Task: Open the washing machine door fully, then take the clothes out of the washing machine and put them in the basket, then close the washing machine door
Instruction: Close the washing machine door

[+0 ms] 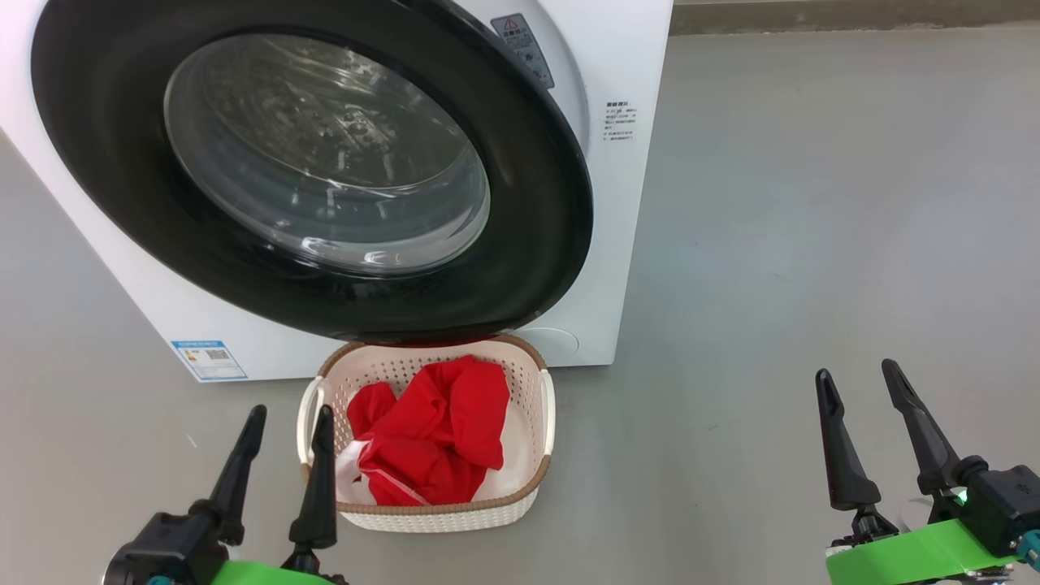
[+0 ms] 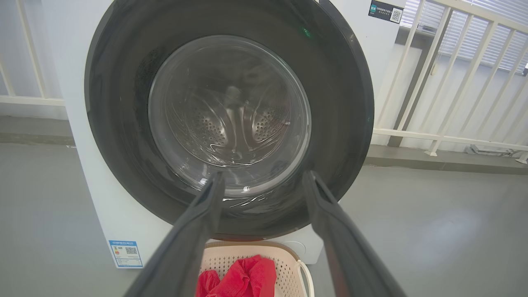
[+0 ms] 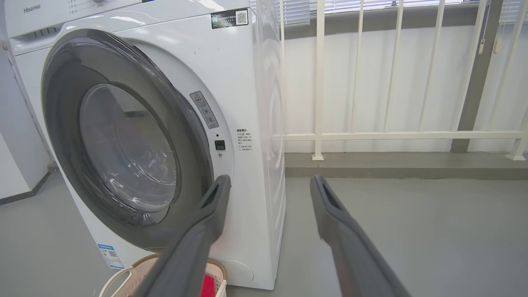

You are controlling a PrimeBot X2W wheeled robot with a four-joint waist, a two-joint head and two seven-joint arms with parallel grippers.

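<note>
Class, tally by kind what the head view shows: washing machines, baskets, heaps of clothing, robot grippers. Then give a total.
Washing machine: 1
Basket: 1
Heap of red clothes: 1
Grippers: 2 (left gripper, right gripper)
Total: 5

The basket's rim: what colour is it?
The basket rim is brown; clearest in the head view.

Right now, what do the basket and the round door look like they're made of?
The basket looks like matt cream plastic: rows of small holes, with a brown woven-look rim. The door seems to be glossy black plastic around clear glass; light reflects off both.
</note>
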